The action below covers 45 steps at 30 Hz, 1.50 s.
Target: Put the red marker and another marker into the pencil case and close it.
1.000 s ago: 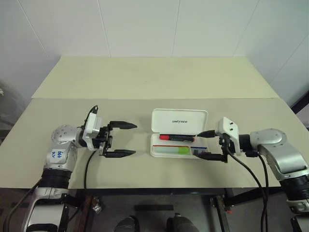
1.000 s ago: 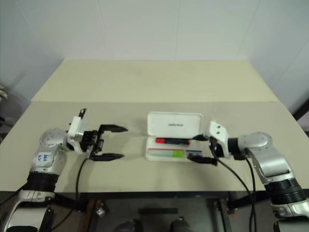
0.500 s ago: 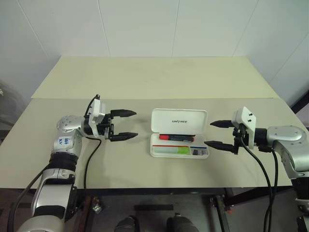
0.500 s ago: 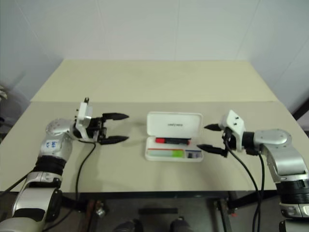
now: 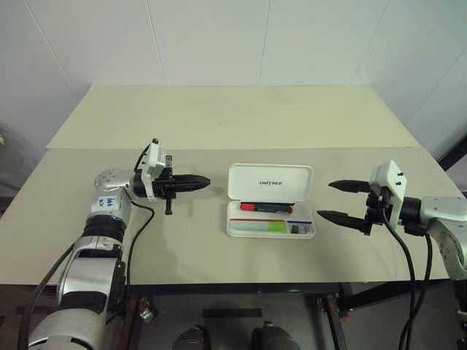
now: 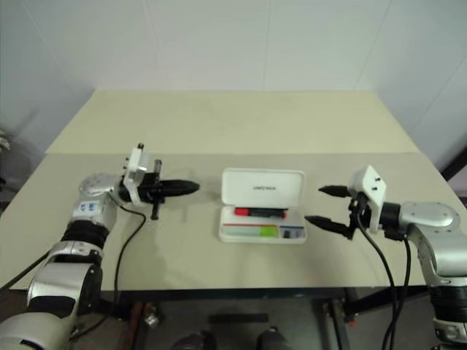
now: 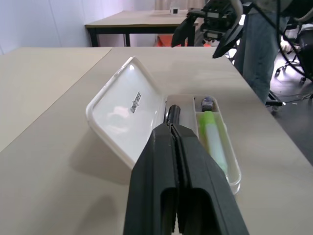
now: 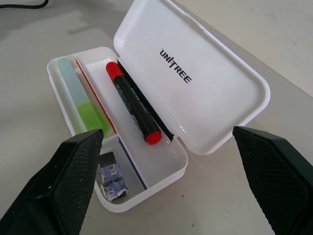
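With the red marker (image 8: 133, 103) and green highlighter (image 8: 86, 110) both lying in the open pencil case (image 5: 271, 182), I've snapped my left gripper (image 5: 201, 181) shut and drawn my wide-open, empty right gripper (image 5: 338, 201) clear, leaving only the lid to close.

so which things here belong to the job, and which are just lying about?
Job:
- red marker, in the case
- green highlighter, in the case
- pencil case, lid open

Lying about:
- small dark item in the end compartment
- table
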### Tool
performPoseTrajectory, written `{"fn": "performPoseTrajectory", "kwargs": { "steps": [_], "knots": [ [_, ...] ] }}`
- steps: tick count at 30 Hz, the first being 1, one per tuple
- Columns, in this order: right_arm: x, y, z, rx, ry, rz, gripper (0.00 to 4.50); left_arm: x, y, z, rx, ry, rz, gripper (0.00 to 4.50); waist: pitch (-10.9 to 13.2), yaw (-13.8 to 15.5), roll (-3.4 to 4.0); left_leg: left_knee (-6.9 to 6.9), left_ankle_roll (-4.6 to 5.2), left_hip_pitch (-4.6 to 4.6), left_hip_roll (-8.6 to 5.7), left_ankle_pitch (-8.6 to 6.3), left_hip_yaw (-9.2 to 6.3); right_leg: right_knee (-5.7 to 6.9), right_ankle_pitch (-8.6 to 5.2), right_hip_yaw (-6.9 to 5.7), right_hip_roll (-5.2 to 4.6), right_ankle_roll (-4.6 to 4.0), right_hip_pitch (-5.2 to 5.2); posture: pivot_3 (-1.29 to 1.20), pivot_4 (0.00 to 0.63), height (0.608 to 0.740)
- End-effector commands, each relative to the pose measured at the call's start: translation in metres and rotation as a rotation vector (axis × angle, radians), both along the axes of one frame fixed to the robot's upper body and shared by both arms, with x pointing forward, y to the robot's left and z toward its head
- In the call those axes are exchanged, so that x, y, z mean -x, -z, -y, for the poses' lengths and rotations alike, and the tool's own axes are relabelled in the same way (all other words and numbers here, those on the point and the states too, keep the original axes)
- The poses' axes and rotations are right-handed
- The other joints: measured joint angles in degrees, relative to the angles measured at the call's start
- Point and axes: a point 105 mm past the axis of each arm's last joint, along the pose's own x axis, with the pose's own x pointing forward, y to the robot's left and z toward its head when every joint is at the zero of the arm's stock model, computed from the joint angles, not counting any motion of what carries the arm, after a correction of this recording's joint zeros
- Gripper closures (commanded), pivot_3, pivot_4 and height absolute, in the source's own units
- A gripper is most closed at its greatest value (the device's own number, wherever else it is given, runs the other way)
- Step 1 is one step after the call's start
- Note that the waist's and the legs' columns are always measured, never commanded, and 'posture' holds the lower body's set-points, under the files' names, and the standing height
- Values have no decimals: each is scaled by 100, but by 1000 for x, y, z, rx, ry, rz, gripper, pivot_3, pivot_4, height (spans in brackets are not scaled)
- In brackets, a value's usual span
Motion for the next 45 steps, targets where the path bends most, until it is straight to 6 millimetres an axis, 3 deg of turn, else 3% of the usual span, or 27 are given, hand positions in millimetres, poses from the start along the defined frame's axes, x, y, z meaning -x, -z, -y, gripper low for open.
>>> {"fn": "performPoseTrajectory", "kwargs": {
  "steps": [1,9,19,23,27,33,45],
  "knots": [
    [2,-18,7,1,21,78,0,-16,-6,-4,-65,-106,48,4458,0,3,-1,0,0,-1,0,0,-1,0,0,0,0,0,-1,0,150,740],
    [0,-18,10,-1,39,96,0,-45,6,11,-197,-276,39,4458,3,6,-5,0,4,-7,-1,-2,0,-2,0,-8,0,1,-5,0,150,740],
    [4,-17,15,3,77,99,0,-58,-3,57,-143,-296,28,4458,7,18,-12,4,-3,-15,-1,2,0,-1,1,-46,0,2,-11,0,150,740],
    [7,-17,18,5,90,102,0,-52,-8,71,-118,-214,11,4458,7,17,-12,8,-11,-18,-2,6,-1,-1,1,-49,1,3,-11,0,150,740],
    [11,-18,21,-4,96,100,0,-34,-12,80,-134,-25,-9,4458,7,10,-12,8,-23,-17,-2,13,0,-1,1,-50,6,3,-11,0,150,740],
    [9,-27,33,-61,100,104,0,-16,-3,81,-264,146,-5,4458,7,7,-12,9,-24,-16,-2,13,1,0,1,-48,7,3,-11,0,150,740],
    [11,-55,46,-117,1,164,0,-2,20,92,-436,283,117,4458,7,10,-12,12,-21,-17,-1,11,-1,0,1,-47,4,3,-10,0,150,740]
  ]
}}
